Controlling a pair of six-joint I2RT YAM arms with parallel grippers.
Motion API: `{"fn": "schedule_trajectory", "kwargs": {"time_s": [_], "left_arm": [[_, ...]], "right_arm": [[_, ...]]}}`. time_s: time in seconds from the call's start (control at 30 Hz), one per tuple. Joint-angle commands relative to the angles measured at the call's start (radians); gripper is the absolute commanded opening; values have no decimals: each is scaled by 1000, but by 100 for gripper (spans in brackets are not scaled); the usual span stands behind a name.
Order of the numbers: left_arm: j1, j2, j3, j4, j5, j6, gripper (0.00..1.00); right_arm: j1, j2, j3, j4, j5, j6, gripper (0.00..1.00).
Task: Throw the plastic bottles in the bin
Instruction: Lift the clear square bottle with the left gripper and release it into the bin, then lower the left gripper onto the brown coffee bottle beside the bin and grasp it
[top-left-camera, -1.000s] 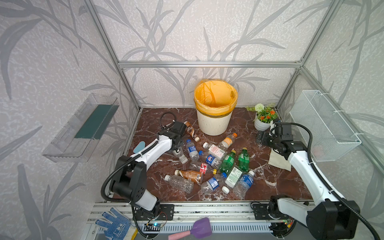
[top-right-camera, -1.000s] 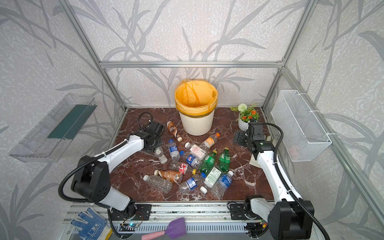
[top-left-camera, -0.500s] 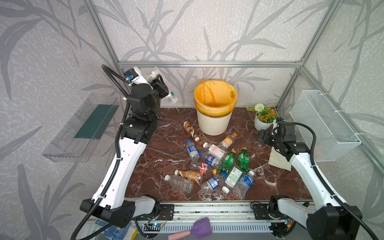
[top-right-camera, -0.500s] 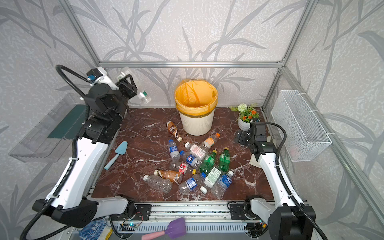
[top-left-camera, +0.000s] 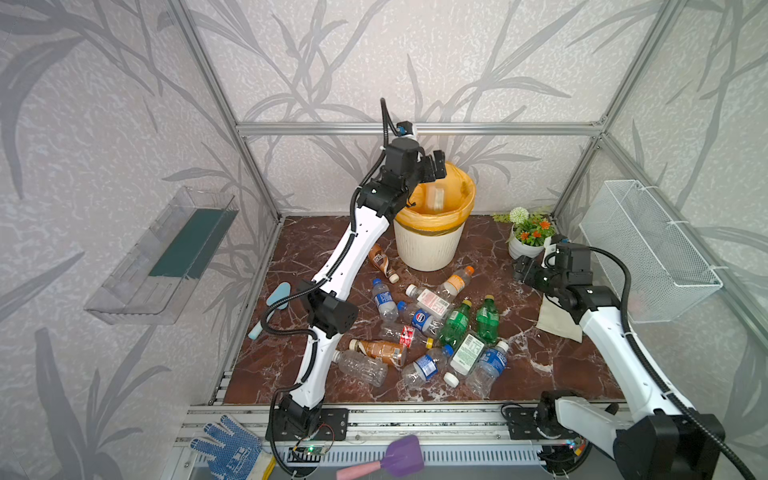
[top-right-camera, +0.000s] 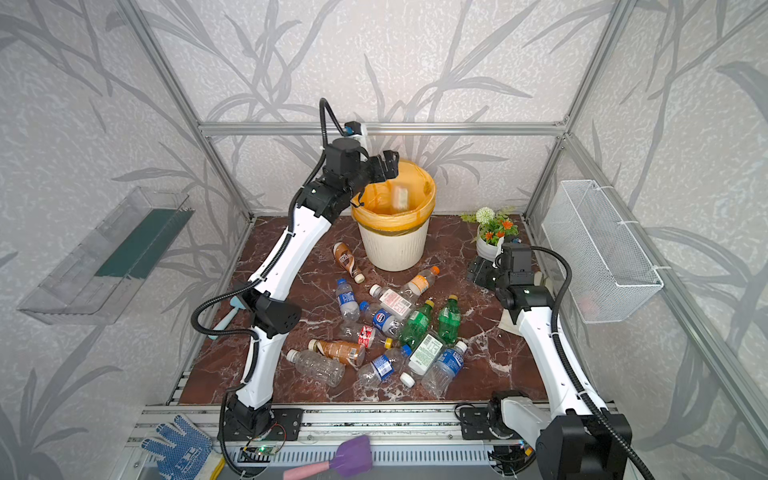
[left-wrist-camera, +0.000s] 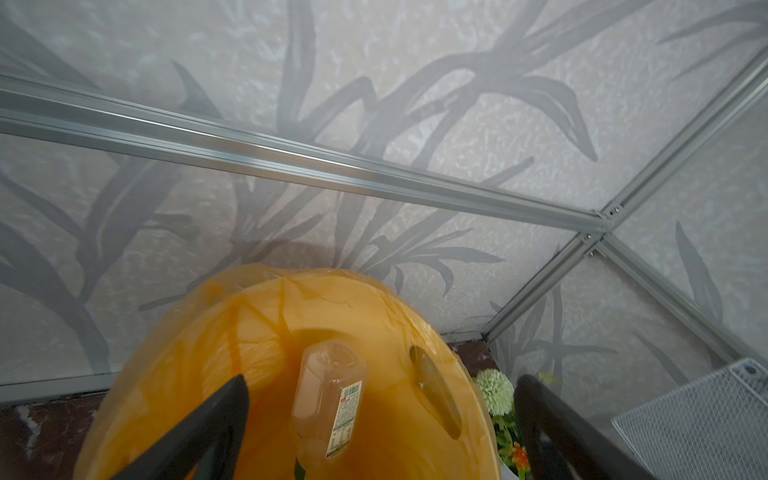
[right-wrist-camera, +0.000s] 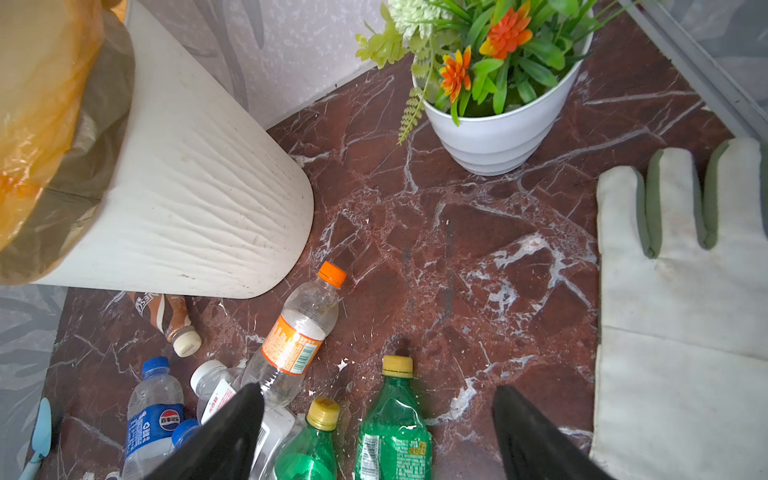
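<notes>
**Tech A:** Which labels are reading clearly?

**Tech B:** In the right wrist view, the Pepsi bottle (right-wrist-camera: 153, 419) is showing its logo above 百事可乐. The orange-label bottle (right-wrist-camera: 297, 332) is showing a barcode and small print. Most other print is too small to read.

**Tech A:** What is the state of each gripper?

**Tech B:** The left gripper (top-left-camera: 432, 168) is hanging over the bin (top-left-camera: 428, 245) with its fingers spread wide, gripping nothing. A clear bottle (left-wrist-camera: 328, 399) with a barcode label is showing inside the orange liner, apart from both fingers. The right gripper (top-left-camera: 521, 270) is hovering low near the pot (right-wrist-camera: 498, 133), fingers parted and empty.

**Tech A:** Where are the task items, and where is the open room?

**Tech B:** The bin is standing at the middle of the back edge of the marble top (top-left-camera: 561, 365). The bottles (top-left-camera: 428, 328) are lying piled from the centre toward the front edge. Bare marble is showing between bin and pot, and at the front right corner. A glove (right-wrist-camera: 681, 291) is lying at the right edge and a trowel (top-left-camera: 276, 297) at the left edge. Leaf-patterned walls in an aluminium frame are enclosing the cell.
</notes>
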Motion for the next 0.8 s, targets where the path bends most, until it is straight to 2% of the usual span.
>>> {"fn": "schedule_trajectory", "kwargs": {"time_s": [0.0,0.1,0.3,0.37,0.43,0.5,0.6,0.77], "left_arm": [[16,-276,-221,238,-32,80,99],[15,-405,-442,358,-96,87,99],[24,-539,-664,326,-239,111,99],[41,-571,-732,269,-301,67,99],[75,-598,-799,210,-317,-14,99],[121,-619,-875,157,-313,-121,99],[197,-632,-985,115,-230,-252,99],[263,-559,-1050,42,-117,-343,99]], "right_arm": [[-1,-34,4,1,8,11,87],[-1,-30,-7,-10,8,13,87],[-1,-31,-14,-14,9,3,88],[-1,-33,-20,-11,12,1,89],[-1,-32,-25,-11,18,-1,90],[-1,-27,-32,-6,18,-1,90],[-1,-8,-39,0,4,-1,91],[-3,45,-39,9,-21,-3,91]]}}
